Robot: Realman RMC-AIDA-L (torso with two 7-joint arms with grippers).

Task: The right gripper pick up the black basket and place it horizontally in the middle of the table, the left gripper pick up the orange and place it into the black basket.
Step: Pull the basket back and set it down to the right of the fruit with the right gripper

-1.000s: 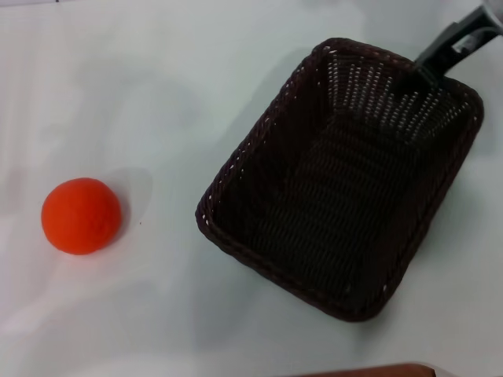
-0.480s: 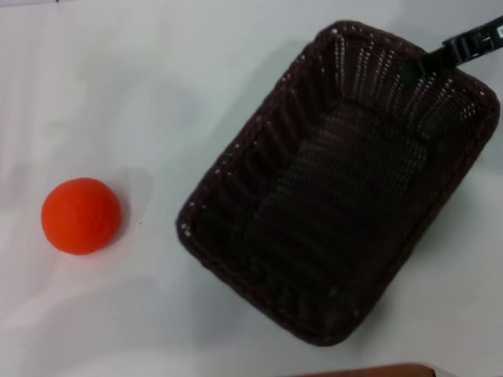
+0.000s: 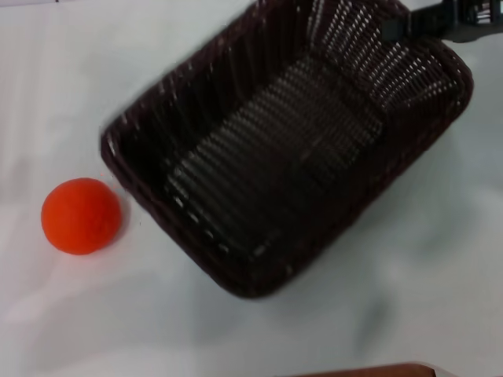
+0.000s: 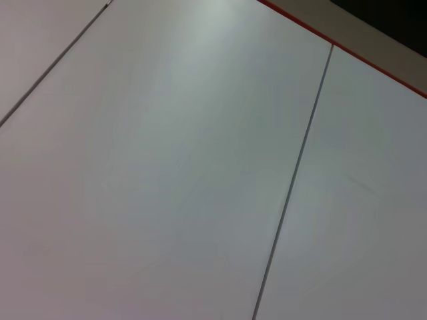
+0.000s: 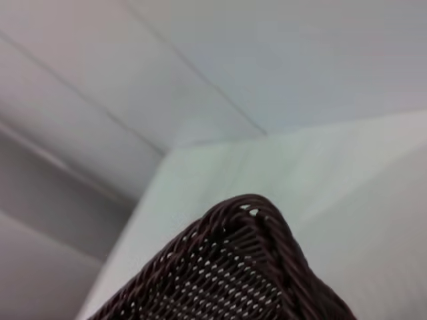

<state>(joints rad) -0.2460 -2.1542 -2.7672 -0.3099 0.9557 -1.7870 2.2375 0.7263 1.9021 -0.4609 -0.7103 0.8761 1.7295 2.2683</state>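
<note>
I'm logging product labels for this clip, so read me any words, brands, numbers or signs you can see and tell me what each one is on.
No readable text anywhere.
Right gripper: a pale patch on the arm behind it, too blurred to read.
Black basket: no label.
Orange: no sticker.
Table: no markings.

A plain test or lab setup, as far as the views tell: a bare, smooth white table (image 3: 259,338) fills the head view, and beyond the table's far edge the wrist views show mostly blank pale panels (image 4: 167,167) split by thin seams.
</note>
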